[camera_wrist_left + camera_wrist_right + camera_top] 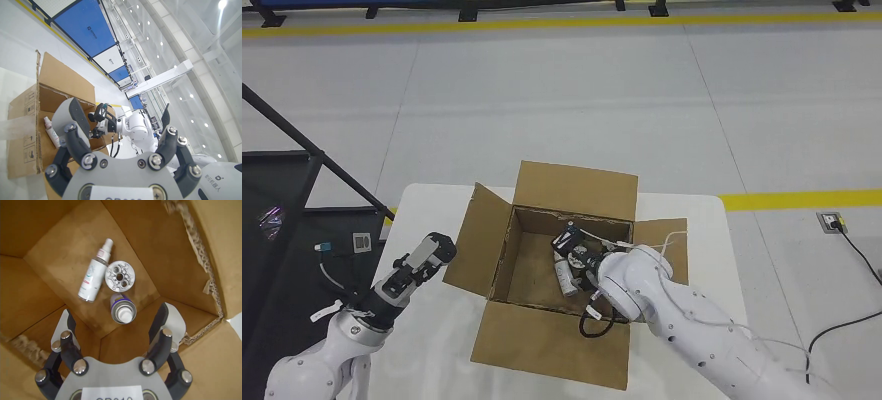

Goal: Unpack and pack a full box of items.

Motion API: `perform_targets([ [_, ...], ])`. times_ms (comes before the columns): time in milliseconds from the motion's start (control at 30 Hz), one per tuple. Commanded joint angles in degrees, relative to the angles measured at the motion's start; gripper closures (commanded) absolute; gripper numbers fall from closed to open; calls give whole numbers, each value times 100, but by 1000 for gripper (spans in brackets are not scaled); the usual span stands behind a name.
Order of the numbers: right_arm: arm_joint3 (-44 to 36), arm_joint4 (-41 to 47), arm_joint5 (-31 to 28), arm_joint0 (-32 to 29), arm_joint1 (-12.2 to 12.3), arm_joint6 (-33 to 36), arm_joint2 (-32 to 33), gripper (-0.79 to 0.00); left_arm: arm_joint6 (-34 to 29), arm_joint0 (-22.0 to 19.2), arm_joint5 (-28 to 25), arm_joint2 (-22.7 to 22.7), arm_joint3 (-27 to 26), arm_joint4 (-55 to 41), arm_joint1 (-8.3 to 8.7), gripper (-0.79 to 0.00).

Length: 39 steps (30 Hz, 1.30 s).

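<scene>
The box (532,270) is plain brown cardboard on a white desk (432,210). Inside it lie a white bottle (93,275) with a pink band, a pale grey disc (120,276) patterned with cut-outs, and a purple-banded, silver-rimmed can (122,308). The right claw (115,311) and left claw (121,108) have black pads and white backs.

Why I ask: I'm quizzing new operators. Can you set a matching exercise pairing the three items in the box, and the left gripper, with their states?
Things:
1. white spray bottle
2. grey round perforated disc
3. purple-banded aerosol can
4. left gripper

States:
a. open, outside the brown cardboard box
b. standing on end, nozzle up
c. lying on its side on the box floor
d. lying flat, holes facing up

Pairs: 1-c, 2-d, 3-b, 4-a
</scene>
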Motion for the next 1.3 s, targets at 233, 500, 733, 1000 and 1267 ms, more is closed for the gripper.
perform_targets([
  [233,1197,400,-103,422,-349,22,-228,-357,0,0,0,0,0,0,0,-785],
  [500,1397,384,-69,494,-503,123,-251,0,0,0,0,0,0,0,0,-785],
  [733,-48,-1,-12,-25,-206,488,453,0,0,0,0,0,0,0,0,-785],
  [1000,-3177,-1692,859,-1458,332,1000,2357,0,0,0,0,0,0,0,0,-785],
  [1267,-3972,-2747,1269,-2556,526,1191,4098,0,0,0,0,0,0,0,0,-785],
])
